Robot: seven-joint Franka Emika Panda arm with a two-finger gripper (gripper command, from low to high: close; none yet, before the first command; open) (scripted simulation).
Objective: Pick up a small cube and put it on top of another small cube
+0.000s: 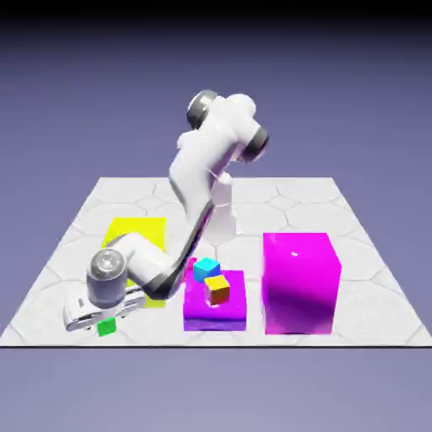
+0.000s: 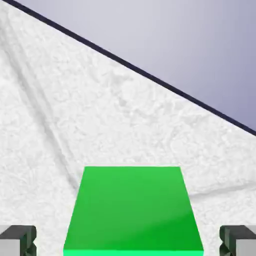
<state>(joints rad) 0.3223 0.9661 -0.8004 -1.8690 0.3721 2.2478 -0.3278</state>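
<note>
The tiny green cube [image 2: 134, 210] looks hard and light; the gripper [image 2: 128, 242] is apart, so pinch its flat sides.

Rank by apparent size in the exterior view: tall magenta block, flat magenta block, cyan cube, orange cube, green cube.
1. Tall magenta block
2. Flat magenta block
3. Cyan cube and orange cube: look about alike, not ranked
4. Green cube: looks smallest, but partly hidden under the end effector, so unsure
</note>
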